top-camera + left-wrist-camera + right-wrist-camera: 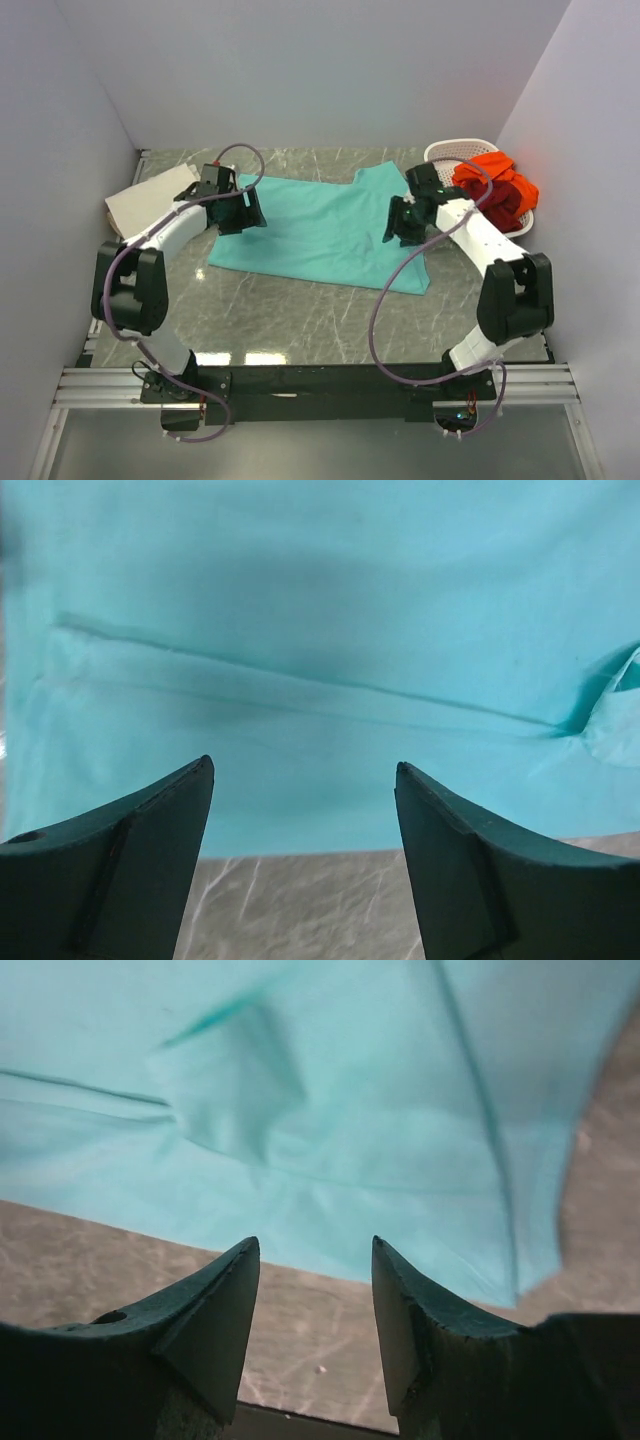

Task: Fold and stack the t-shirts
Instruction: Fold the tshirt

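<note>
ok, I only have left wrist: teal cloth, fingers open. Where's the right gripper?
Observer: The right gripper hovers open at the right side of the teal t-shirt, holding nothing.
Operator: Other shirts?
Observer: An orange t-shirt and a dark red t-shirt are heaped in the white basket, far right corner.
Operator: Anything far left?
Observer: A cream t-shirt lies flat at the left edge of the table.
</note>
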